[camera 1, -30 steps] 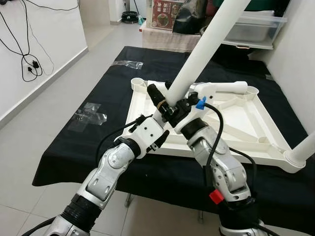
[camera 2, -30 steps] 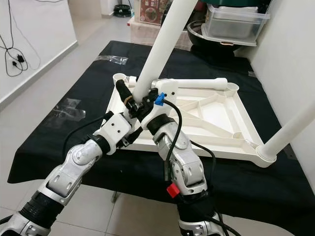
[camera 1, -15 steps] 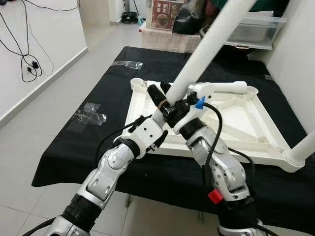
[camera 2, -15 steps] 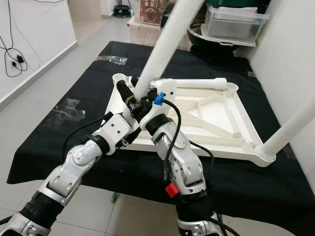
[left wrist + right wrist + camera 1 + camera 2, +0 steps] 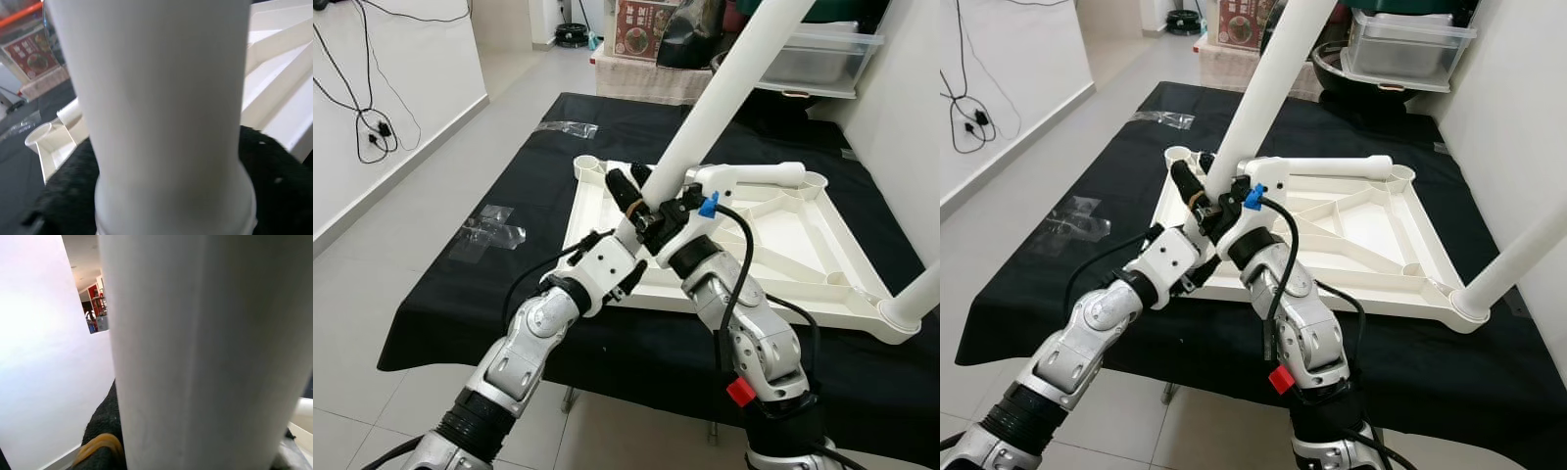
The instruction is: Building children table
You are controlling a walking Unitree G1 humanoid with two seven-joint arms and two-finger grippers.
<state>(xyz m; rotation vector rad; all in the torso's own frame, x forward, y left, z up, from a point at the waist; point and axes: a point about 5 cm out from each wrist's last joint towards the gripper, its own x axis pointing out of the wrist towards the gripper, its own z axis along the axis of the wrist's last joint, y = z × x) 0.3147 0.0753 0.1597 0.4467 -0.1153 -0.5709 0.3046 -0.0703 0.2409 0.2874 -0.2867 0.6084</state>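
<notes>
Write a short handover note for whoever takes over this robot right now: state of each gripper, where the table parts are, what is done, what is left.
Left gripper and right gripper: both shut on the slanting white leg near its lower end.
Upturned tabletop lies on the black cloth.
Done: one leg stands in the near right corner socket.
Left: seat the held leg; another leg still lies along the far edge; the far left socket is open.
</notes>
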